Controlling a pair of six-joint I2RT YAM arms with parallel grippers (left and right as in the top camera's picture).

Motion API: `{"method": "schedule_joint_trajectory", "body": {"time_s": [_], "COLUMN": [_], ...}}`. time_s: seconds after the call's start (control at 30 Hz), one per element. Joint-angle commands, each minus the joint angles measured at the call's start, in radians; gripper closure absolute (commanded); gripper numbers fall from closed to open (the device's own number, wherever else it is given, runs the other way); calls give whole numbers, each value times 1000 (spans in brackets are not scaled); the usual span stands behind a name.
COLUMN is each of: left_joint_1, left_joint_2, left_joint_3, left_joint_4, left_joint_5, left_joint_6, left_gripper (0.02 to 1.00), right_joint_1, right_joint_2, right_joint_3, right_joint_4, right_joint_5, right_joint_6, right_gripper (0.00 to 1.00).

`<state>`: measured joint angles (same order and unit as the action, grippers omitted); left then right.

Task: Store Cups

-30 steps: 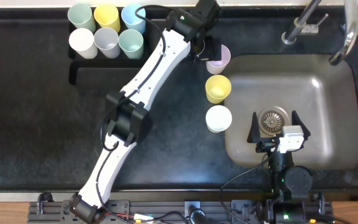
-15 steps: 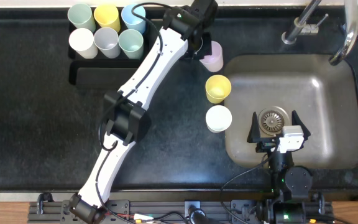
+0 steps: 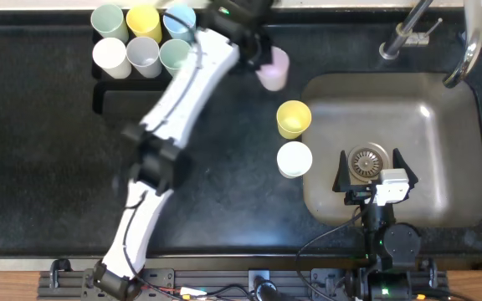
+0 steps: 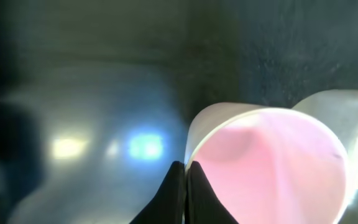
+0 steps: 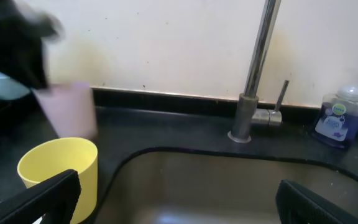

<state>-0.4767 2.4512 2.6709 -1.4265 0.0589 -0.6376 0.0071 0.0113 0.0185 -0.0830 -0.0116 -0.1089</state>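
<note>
We see the left arm (image 3: 182,88) as long white links joined by chunky black joints, its outline blurred. A thin black cable (image 3: 192,28) loops beside its upper link. Its left jaws are two black blades that taper to narrow tips. The right arm (image 3: 389,242) has a round black base with small green lights, a black stem and a white block at the wrist. Its right jaws are two black prongs, tapering to narrow tips where we see them up close. More black cables (image 3: 323,237) curl on the desk by the bases, some with yellow plugs.
</note>
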Motion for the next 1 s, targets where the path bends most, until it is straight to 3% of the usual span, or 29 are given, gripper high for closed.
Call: {"method": "schedule_joint_trajectory", "body": {"time_s": [0.03,0.23,0.4,0.6,1.0], "left_joint_1": [167,460,638,692,701], "left_joint_2": [-325,-607,-829,-917,-797], "left_joint_3": [6,-290,-763,-1088,-1101], "left_joint_4": [-89,-116,82,274,319], "left_joint_5": [-9,-8,23,30,-66], "left_joint_6": [-8,-8,-3,-19,-34], "left_gripper": [982,982,982,982,982], "right_joint_1": [0,0,0,0,0], "right_joint_2": [-8,-8,-8,-8,-8], "right_joint_3": [-13,-13,-13,-13,-13], "right_joint_4": [5,5,5,5,5], "right_joint_5": [-6,-6,-6,-6,-6], "right_joint_6": [-4,-4,-4,-4,-4], "right_gripper": [3,3,3,5,3]}}
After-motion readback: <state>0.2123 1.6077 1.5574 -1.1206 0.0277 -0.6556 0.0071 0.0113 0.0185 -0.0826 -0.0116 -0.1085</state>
